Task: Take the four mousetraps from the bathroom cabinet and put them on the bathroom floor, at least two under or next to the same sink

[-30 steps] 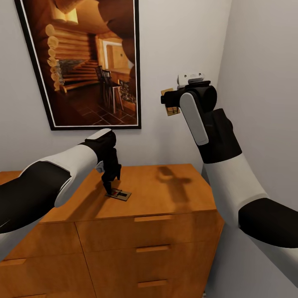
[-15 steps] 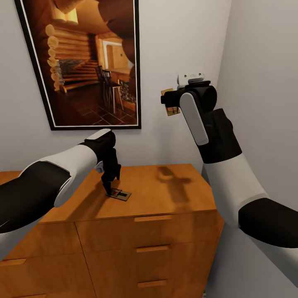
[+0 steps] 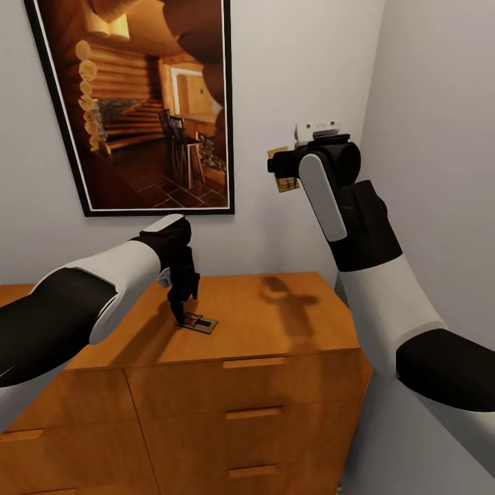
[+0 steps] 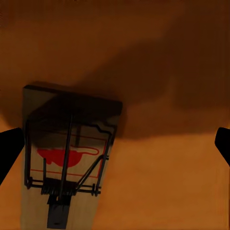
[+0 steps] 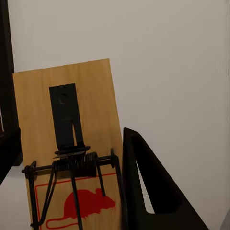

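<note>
One mousetrap (image 3: 199, 323) lies flat on the orange-brown cabinet (image 3: 289, 323) top, a tan board with dark wire and a red mouse print (image 4: 67, 163). My left gripper (image 3: 183, 311) points straight down just above it and is open. In the left wrist view its fingertips (image 4: 9, 148) stand wide apart at the frame's edges, the trap close to one of them. My right gripper (image 3: 280, 172) is raised high near the wall, shut on a second mousetrap (image 5: 67, 143); one dark finger (image 5: 148, 191) presses beside the board.
A dark-framed log-cabin picture (image 3: 137, 103) hangs on the wall behind the cabinet. A grey side wall (image 3: 440, 137) stands close on the right. Drawer fronts with slim handles (image 3: 247, 412) face me below the cabinet top.
</note>
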Controlling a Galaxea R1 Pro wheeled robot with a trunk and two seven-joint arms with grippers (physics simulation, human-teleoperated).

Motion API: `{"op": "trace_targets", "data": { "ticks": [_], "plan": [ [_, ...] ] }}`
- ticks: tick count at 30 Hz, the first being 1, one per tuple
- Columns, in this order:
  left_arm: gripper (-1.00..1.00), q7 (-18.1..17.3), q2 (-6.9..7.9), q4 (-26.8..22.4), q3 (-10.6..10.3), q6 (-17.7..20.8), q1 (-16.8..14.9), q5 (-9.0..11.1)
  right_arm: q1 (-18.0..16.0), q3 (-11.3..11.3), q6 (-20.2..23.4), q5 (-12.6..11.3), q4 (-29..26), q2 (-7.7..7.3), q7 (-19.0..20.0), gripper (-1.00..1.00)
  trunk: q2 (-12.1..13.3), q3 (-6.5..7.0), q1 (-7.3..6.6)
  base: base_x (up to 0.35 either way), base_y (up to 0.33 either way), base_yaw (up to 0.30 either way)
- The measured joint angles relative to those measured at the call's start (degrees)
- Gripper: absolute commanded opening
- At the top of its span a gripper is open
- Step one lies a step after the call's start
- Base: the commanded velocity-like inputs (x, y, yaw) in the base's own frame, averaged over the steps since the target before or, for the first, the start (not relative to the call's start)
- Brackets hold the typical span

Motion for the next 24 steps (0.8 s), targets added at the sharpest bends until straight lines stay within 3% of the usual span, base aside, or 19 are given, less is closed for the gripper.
{"op": "trace_targets", "data": {
  "ticks": [24],
  "plan": [
    [1.00,0.0,0.04,-0.1,-0.2,-0.8,0.0,-0.3,0.1,0.0,0.0,0.0,0.0,0.03,0.0,-1.00,0.0,0.00,0.00,0.000,0.000,0.000]
  ]
}}
